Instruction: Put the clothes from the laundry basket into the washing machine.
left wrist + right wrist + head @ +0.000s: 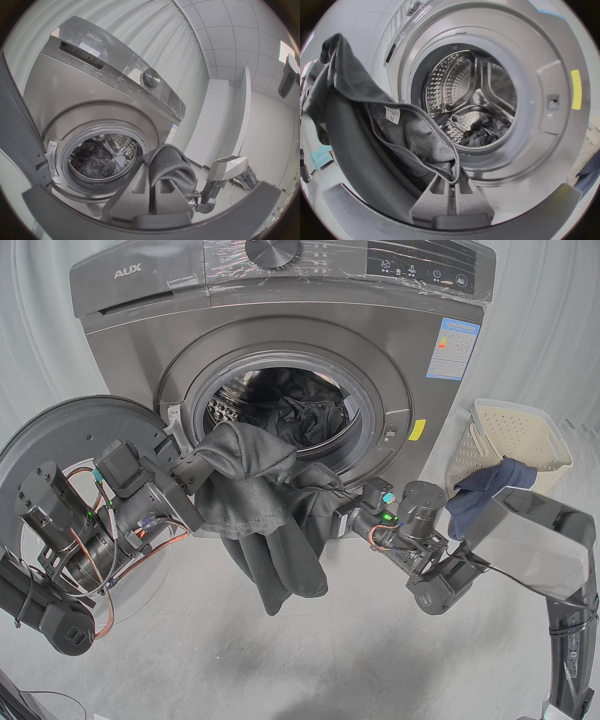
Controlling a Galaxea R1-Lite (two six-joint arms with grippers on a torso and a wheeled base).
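A dark grey garment (262,509) hangs in front of the washing machine's round opening (284,409), held up between both arms. My left gripper (199,466) is shut on its upper left part, the cloth (170,165) draped over the fingers. My right gripper (334,515) is shut on the edge of the garment's labelled opening at the right, lower than the left. Dark clothes (300,418) lie inside the drum (475,103). A cream laundry basket (515,440) stands to the machine's right with a navy garment (490,487) hanging over its front rim.
The machine's door (69,446) is swung open to the left, behind my left arm. Bare grey floor (281,652) lies below the hanging garment. A pale curtain (544,321) runs behind the machine.
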